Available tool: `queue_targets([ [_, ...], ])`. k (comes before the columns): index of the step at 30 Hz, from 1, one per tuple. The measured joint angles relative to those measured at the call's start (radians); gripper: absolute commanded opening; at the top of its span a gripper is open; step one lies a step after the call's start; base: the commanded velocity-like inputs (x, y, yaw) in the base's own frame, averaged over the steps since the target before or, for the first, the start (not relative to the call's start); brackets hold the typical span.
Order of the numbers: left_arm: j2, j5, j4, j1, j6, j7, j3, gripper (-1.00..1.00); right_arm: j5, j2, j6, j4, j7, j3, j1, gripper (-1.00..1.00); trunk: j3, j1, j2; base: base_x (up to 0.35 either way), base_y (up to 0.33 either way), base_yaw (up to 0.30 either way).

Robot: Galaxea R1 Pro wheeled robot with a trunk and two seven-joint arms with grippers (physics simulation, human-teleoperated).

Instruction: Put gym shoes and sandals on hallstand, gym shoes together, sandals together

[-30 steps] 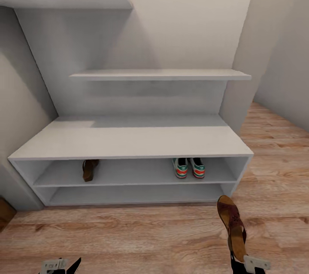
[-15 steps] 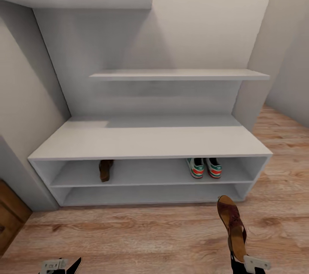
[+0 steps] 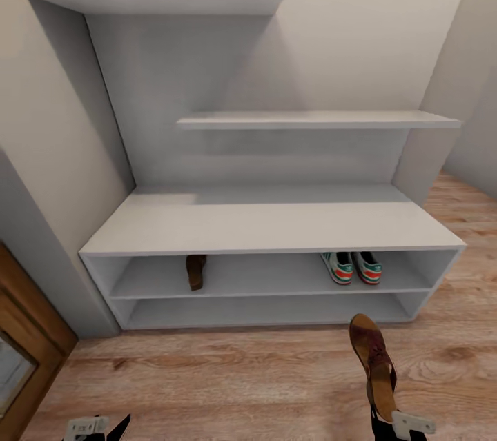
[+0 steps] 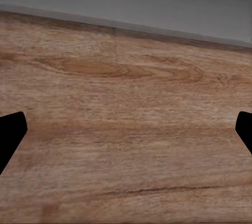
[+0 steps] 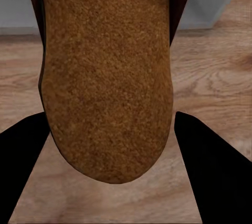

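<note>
Head view: right gripper [image 3: 384, 420] fingers closed on a sandal [image 3: 373, 364] held above the corridor floor [image 3: 228, 379].
Rack: hallstand [image 3: 269, 227] upper shelf holds the other sandal [image 3: 196, 271] near its left end, gym shoes [image 3: 352, 267] near its right end.
Advice: slide the held sandal in just beside its mate, clear of the shelf's front edge.
Left gripper [image 4: 126, 134]: fingers spread wide, empty.
Unclear: shelved sandal's front half hidden under the hallstand top.

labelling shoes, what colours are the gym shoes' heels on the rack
Red-orange heel patches with green above on the gym shoes, white elsewhere; head view shows them best.
</note>
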Motion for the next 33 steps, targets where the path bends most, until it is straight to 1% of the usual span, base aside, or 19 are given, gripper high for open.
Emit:
queue_targets([
  [8, 0.000, -0.003, 0.000, 0.000, 0.000, 0.000, -0.001, 1.00, 0.000, 0.000, 0.000, 0.000, 0.000, 0.000, 0.000, -1.00, 0.000, 0.000, 0.000, -0.122, 0.311, 0.000],
  [25, -0.002, -0.004, 0.000, 0.000, 0.000, 0.000, -0.002, 1.00, 0.000, 0.000, 0.000, 0.000, 0.000, 0.000, 0.000, -1.00, 0.000, 0.000, 0.000, -0.198, 0.248, 0.000],
  [27, -0.008, -0.004, 0.001, 0.000, -0.002, 0.000, -0.010, 1.00, 0.003, 0.001, 0.001, -0.001, 0.003, 0.003, 0.000, -1.00, 0.000, 0.000, 0.000, -0.039, 0.070, 0.000],
  [31, -0.013, -0.004, 0.001, 0.000, -0.027, -0.002, -0.012, 1.00, 0.005, 0.008, 0.011, -0.008, 0.003, 0.003, -0.001, -1.00, 0.000, 0.000, 0.000, -0.017, 0.031, 0.000],
  [33, -0.014, -0.005, 0.003, 0.000, -0.058, -0.008, -0.012, 1.00, 0.008, 0.024, 0.042, -0.028, 0.004, 0.009, -0.001, -1.00, 0.000, 0.000, 0.000, -0.007, 0.013, 0.000],
])
